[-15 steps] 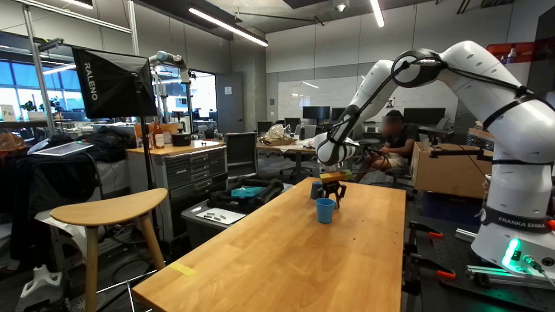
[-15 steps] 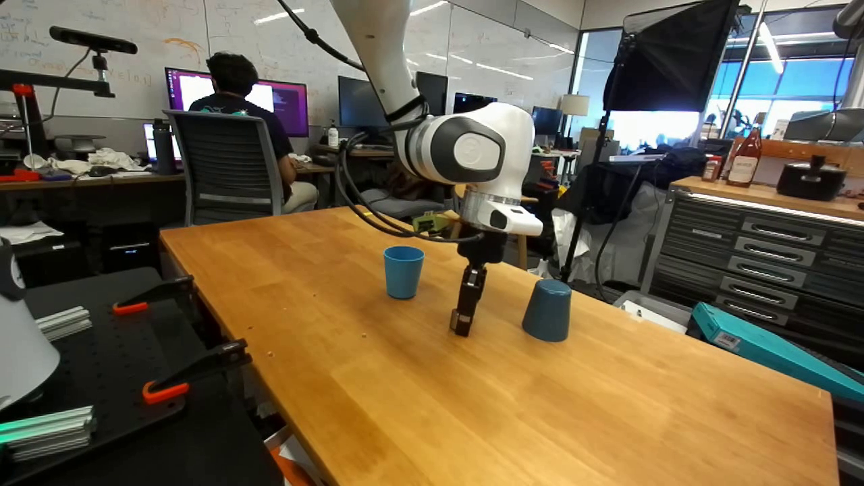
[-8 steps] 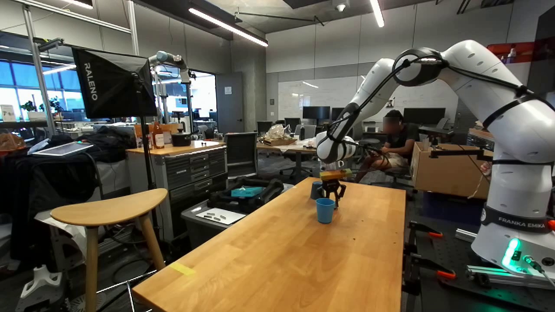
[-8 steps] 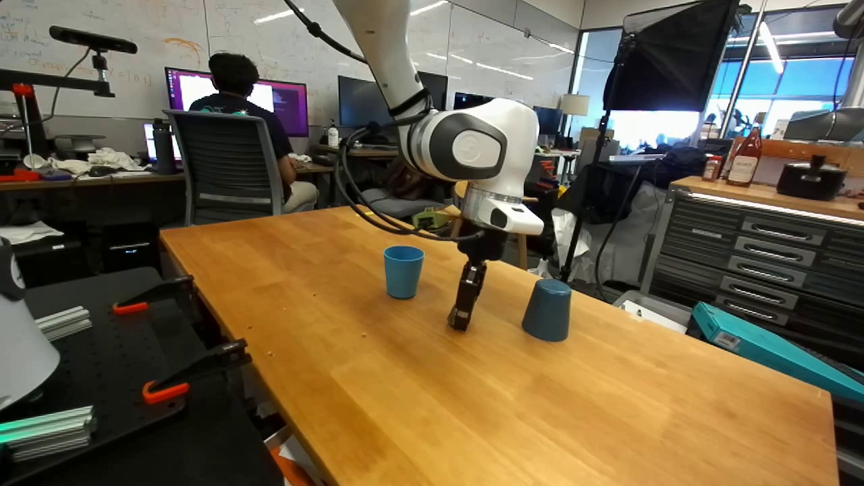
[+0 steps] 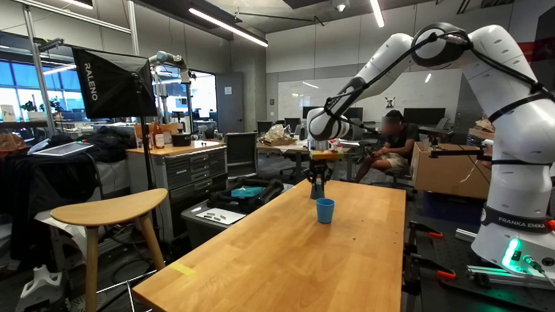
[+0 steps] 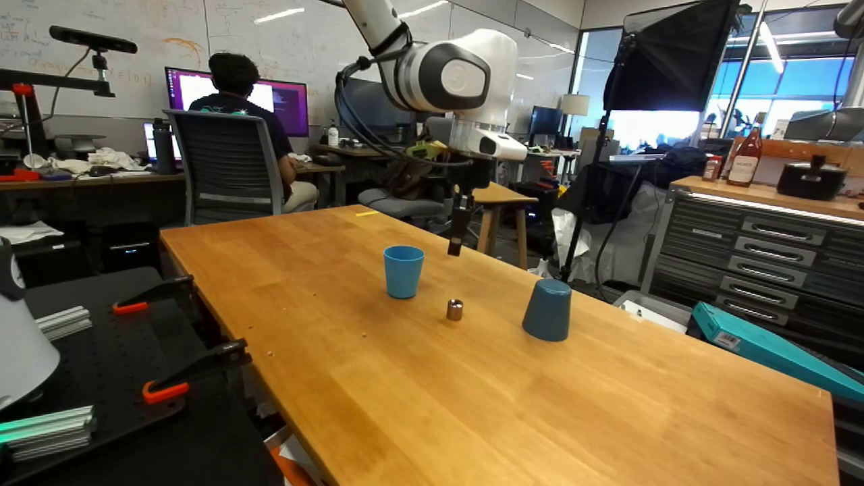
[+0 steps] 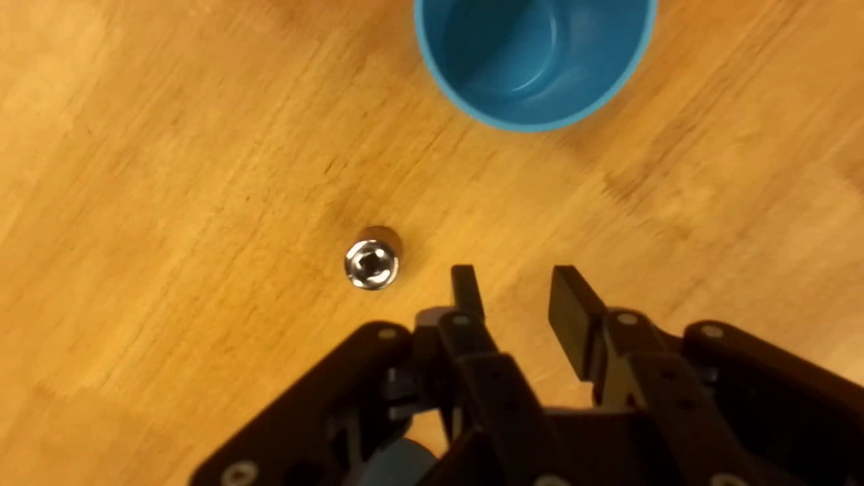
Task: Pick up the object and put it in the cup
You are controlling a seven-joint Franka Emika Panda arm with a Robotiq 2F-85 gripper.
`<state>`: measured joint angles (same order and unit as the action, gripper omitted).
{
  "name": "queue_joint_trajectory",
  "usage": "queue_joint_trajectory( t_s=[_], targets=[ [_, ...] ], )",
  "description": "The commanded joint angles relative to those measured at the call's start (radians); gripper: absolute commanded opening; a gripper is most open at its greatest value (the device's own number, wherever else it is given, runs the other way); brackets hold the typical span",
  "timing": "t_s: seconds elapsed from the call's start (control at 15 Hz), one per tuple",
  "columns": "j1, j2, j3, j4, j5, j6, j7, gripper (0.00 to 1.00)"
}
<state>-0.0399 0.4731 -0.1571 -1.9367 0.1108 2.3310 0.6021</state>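
Metal socket (image 6: 454, 310) is standing on the tabletop (image 6: 418, 385), long axis vertical, bore facing up, at nine o'clock from the spread-fingered pincer (image 7: 515, 287) in the wrist view, top edge cropping the blue cup (image 7: 587, 64) toward one, pincer partly hiding the upturned cup (image 7: 399, 466) toward six.

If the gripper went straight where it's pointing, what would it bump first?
Probably the wooden table: the gripper seems aimed down beside the shiny metal piece, missing the blue cup, though depth is unclear.
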Motion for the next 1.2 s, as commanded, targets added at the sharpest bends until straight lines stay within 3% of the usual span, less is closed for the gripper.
queue_joint_trajectory(
  t_s=[0.0, 0.07, 0.13, 0.2, 0.53, 0.6, 1.13],
  targets=[
    [0.015, -0.098, 0.029, -0.027, 0.019, -0.057, -0.042, 0.10],
    [0.016, -0.105, 0.033, -0.021, 0.016, -0.070, -0.046, 0.10],
    [0.014, -0.109, 0.037, -0.016, 0.020, -0.079, -0.047, 0.46],
    [0.012, -0.112, 0.035, -0.013, 0.015, -0.084, -0.045, 0.60],
    [0.004, -0.100, 0.003, -0.034, -0.011, -0.036, -0.017, 0.96],
    [0.003, -0.096, -0.004, -0.047, -0.017, -0.020, -0.013, 1.00],
    [0.027, 0.008, -0.058, -0.140, -0.087, 0.185, 0.037, 1.00]
  ],
)
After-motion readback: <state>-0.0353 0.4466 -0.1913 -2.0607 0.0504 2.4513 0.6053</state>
